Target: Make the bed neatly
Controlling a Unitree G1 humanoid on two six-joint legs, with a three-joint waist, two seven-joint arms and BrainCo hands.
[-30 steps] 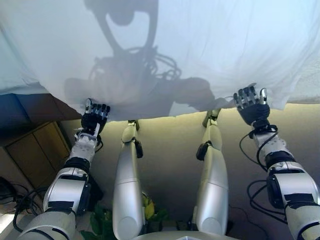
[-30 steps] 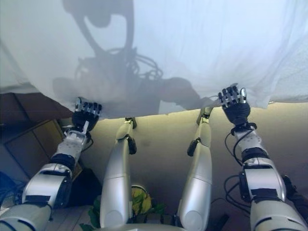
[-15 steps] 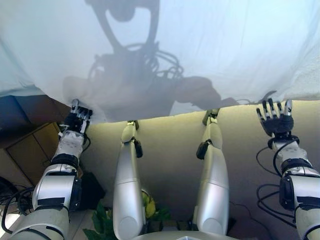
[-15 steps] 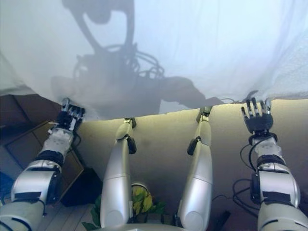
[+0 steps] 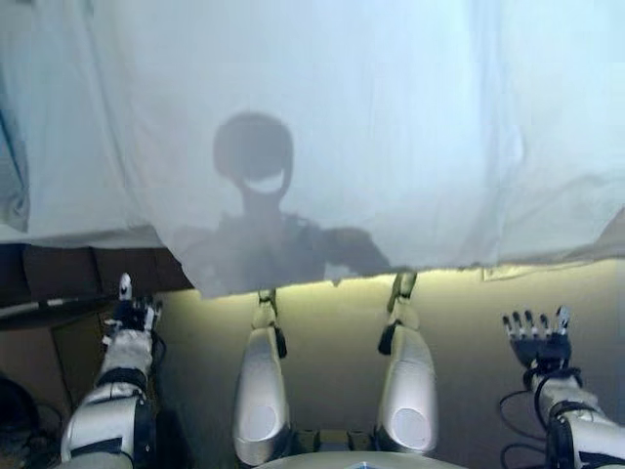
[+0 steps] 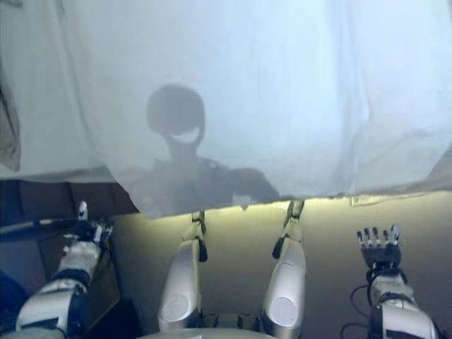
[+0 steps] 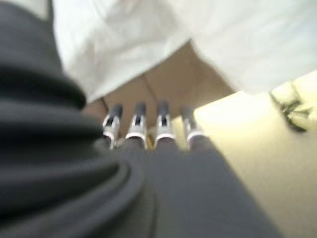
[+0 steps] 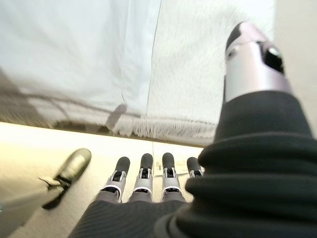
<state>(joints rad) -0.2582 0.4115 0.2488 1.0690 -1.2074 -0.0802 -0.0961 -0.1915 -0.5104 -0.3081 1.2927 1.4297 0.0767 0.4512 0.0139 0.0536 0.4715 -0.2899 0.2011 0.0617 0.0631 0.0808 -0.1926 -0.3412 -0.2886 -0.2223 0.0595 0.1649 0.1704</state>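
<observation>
Across the bed, from edge to edge: one white sheet (image 5: 391, 137), spread flat over nearly the whole top, its near hem hanging just over the near edge and showing no deep folds. The lie of it reads as a cover set down and let go.

Near edge of the bed, right side: a second cloth, a textured white blanket with a fringed border (image 8: 198, 99), lies beside and partly under the sheet; the fringe hangs free over the edge. Its full extent is hidden.

Near left corner of the bed: the sheet falls in a longer, slanted flap, and a grey-blue fold (image 5: 12, 166) shows at the far left edge. In my judgement this corner is the least tidy part and would want smoothing.

Below the near edge, left: robot's left hand (image 5: 127, 315), low and clear of the cloth, fingers (image 7: 139, 121) straight in a row, grasping nothing. Dark wooden furniture (image 5: 68, 274) stands behind it.

Below the near edge, right: robot's right hand (image 5: 537, 337), fingers (image 8: 143, 173) spread and straight, released, apart from the hem above. Both hands sit low, seemingly so the cloth can settle undisturbed.

Floor: pale, bare where visible (image 5: 332, 322).
</observation>
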